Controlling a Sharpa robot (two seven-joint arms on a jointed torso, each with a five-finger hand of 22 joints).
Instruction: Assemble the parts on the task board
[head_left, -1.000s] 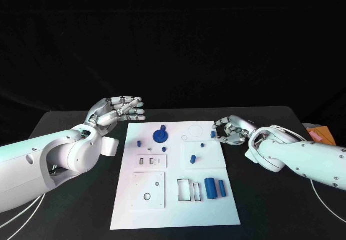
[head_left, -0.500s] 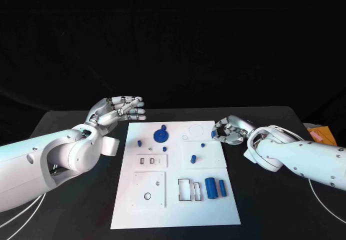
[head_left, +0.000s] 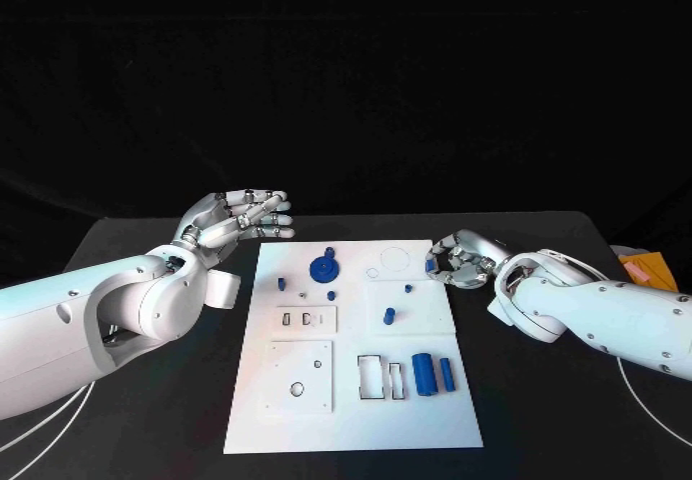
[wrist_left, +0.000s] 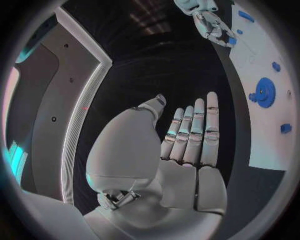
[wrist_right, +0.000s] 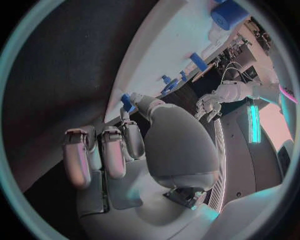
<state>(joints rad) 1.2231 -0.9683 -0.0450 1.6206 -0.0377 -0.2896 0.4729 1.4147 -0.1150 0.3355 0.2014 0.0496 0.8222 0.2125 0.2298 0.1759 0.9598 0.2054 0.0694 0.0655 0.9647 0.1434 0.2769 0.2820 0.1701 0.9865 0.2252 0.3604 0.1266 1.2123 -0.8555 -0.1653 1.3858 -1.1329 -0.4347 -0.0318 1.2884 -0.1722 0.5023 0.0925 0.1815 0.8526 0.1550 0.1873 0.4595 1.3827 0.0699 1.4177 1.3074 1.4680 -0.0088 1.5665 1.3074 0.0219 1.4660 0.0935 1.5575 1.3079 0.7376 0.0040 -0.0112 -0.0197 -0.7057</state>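
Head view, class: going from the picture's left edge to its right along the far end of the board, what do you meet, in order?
Left hand → round blue part → right hand, holding a small blue part at the task board edge.

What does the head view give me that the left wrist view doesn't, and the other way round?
Head view alone: the two blue cylinders lying flat at the near part of the task board, and the rectangular frames beside them. Left wrist view alone: the left hand from behind, fingers straight and together, holding nothing. Shared: the blue gear-like disc, and the right hand at the board's far right edge with a small blue part at its fingertips.
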